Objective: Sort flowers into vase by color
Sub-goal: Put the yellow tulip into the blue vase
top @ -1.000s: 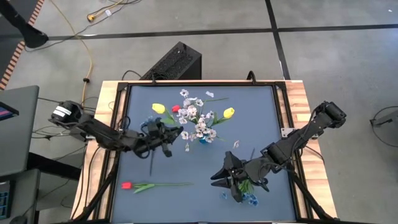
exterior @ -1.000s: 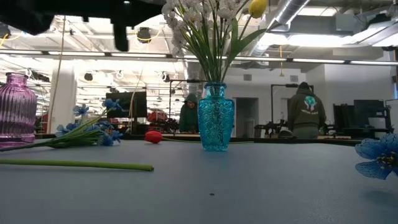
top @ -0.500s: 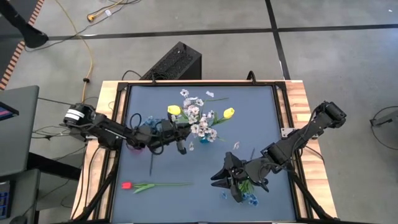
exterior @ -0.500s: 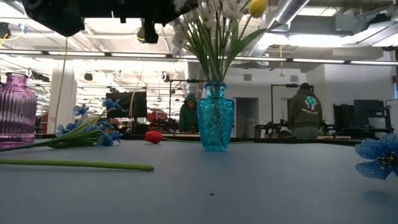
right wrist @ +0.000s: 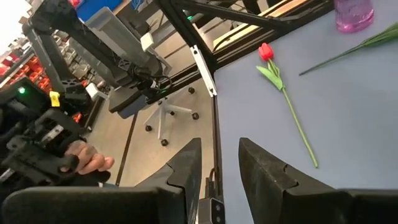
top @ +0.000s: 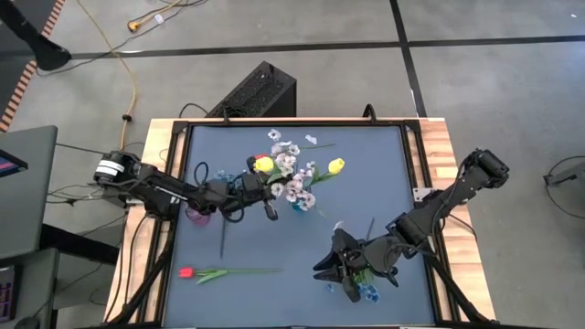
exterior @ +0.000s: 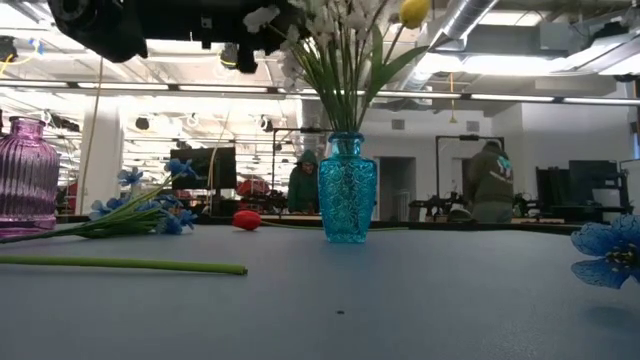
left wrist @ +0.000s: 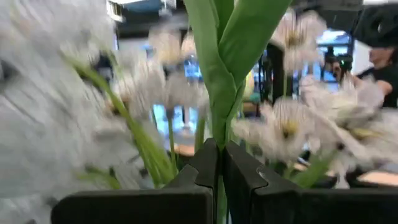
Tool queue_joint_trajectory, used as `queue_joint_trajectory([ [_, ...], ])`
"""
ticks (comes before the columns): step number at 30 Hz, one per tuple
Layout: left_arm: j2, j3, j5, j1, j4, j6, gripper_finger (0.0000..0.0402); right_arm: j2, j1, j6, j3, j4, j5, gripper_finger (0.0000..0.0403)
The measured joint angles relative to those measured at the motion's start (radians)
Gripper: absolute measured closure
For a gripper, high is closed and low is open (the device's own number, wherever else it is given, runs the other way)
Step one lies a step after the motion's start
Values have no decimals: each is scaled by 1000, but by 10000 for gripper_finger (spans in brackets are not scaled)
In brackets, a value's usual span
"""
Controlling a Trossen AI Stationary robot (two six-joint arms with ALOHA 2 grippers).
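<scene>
My left gripper [top: 267, 203] reaches in from the table's left and is shut on a yellow tulip [top: 263, 164], right beside the white blossoms [top: 291, 175] that stand in the blue vase [exterior: 347, 190]. A second yellow tulip [top: 335, 166] stands in that vase. My right gripper [top: 340, 274] is open and hangs high over the blue blossom sprays [top: 364, 289], which lie on the table at the near right. A red tulip [top: 186, 271] lies flat on the table at the near left. My left gripper pinches the yellow tulip's green stem [left wrist: 219, 140] between its two fingers, just below the leaves [left wrist: 233, 56]. The fingers come from the table's left and lie across the stem. The tulip is lifted clear of the table, among the white blossoms [left wrist: 292, 127].
A purple vase [exterior: 25, 175] stands at the table's left, partly under my left arm [top: 195, 214]. More blue blossoms [exterior: 140, 205] lie on the table behind it. A loose stem [top: 222, 239] lies near the left arm. People stand in the room beyond the table.
My left gripper has gone toward the table's right edge with the yellow tulip, which stays lifted, up to the white blossoms in the blue vase. My right gripper has shifted slightly toward the near edge over the blue sprays.
</scene>
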Motion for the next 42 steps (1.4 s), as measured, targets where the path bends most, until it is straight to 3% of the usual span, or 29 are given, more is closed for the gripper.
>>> queue_joint_trajectory([
  [4, 4, 0, 47, 3, -57, -64, 401, 0, -1, 1, 0, 0, 0, 271],
  [15, 21, 0, 52, 4, -185, -123, 401, 0, -1, -6, 0, -1, 0, 271],
  [26, 166, 3, 67, 20, -134, -255, 401, 0, 7, 26, 0, 7, -4, 271],
  [32, 167, 3, 70, 22, -128, -303, 400, 0, 17, 28, 0, 7, -4, 271],
  [42, 164, 3, 60, 19, -106, -322, 334, 0, 19, 18, 0, 6, -4, 271],
])
